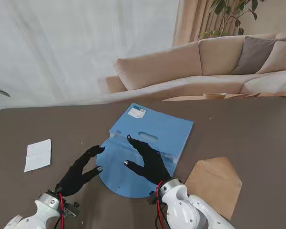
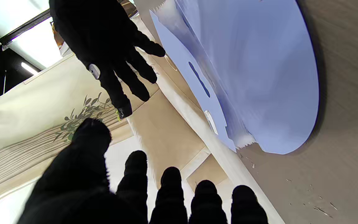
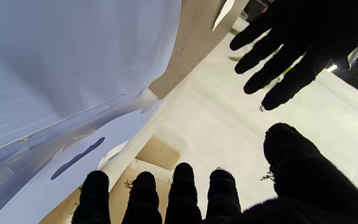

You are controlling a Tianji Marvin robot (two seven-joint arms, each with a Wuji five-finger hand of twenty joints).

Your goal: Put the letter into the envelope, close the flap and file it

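over blue folder (image 1: 152, 131) flap: right hand (image 1: 150, 162) splayed; left hand (image 1: 81, 172) splayed beside its edge.

The stand view looks down from above the shoulders across the brown table (image 1: 257, 129) toward a beige sofa (image 1: 200, 67). Each wrist view looks along its own black-gloved fingers, close to the tabletop. All three views share the blue plastic file folder with rounded flap (image 1: 148, 138) (image 2: 259, 77) (image 3: 57, 62).

Table (image 1: 257, 129) centre: folder (image 1: 152, 138), flap toward near edge | left: letter (image 1: 38, 155) | right, near edge: envelope (image 1: 215, 183) | behind far edge: sofa (image 1: 205, 67)
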